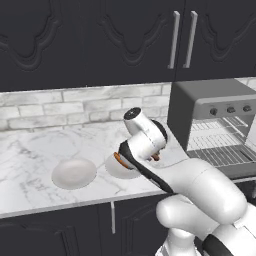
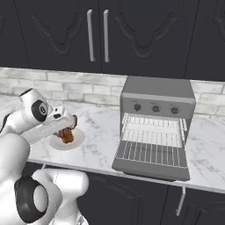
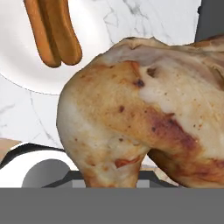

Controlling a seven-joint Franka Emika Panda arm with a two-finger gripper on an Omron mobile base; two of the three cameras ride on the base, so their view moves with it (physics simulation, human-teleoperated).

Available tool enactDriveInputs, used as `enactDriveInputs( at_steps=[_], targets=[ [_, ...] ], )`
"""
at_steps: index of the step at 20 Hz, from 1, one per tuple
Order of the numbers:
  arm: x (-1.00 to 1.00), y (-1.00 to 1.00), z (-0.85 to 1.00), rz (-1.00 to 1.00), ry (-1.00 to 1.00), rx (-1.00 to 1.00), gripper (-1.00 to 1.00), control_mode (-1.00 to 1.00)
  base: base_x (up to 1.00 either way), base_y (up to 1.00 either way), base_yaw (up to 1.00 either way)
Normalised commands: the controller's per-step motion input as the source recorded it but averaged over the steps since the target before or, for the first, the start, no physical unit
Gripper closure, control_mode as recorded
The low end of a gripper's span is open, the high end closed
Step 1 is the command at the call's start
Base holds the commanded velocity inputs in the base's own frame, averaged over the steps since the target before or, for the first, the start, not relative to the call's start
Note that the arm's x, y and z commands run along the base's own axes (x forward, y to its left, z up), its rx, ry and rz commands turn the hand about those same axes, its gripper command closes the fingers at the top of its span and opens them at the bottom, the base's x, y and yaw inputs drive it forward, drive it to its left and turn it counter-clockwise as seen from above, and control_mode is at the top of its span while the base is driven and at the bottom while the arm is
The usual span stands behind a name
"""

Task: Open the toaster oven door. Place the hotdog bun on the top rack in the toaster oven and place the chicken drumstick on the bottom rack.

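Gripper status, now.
Gripper: closed on the chicken drumstick, lifted just above the plate.

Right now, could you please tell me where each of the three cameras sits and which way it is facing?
Left base view: behind the arm on its left, looking forward and down over the counter; the white arm rises at lower right toward the plate, the toaster oven at right.
Right base view: behind on the right; the arm at lower left, the hand holds the chicken drumstick.
Hand view: on the hand, looking down at the drumstick and hotdog bun.
Both base views share oven, plate and arm.
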Motion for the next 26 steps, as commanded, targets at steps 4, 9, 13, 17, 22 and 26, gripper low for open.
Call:
enactDriveInputs(
  at_steps=[4, 9, 13, 17, 22, 26],
  targets=[
    [-0.03, -0.79, 0.12, -0.4, -0.06, 0.12, 1.0, -1.0, 0.0, 0.0, 0.0],
    [0.0, -0.75, 0.05, -0.4, -0.01, 0.1, 1.0, -1.0, 0.0, 0.0, 0.0],
    [0.0, -0.76, 0.01, -0.33, -0.01, 0.09, 1.0, -1.0, 0.0, 0.0, 0.0],
    [0.0, -0.85, 0.0, -0.23, -0.04, 0.07, 1.0, -1.0, 0.0, 0.0, 0.0],
    [0.0, -0.93, 0.0, -0.13, -0.01, 0.05, 1.0, -1.0, 0.0, 0.0, 0.0],
    [0.0, -0.83, 0.0, -0.03, -0.04, 0.04, 1.0, -1.0, 0.0, 0.0, 0.0]
  ],
)
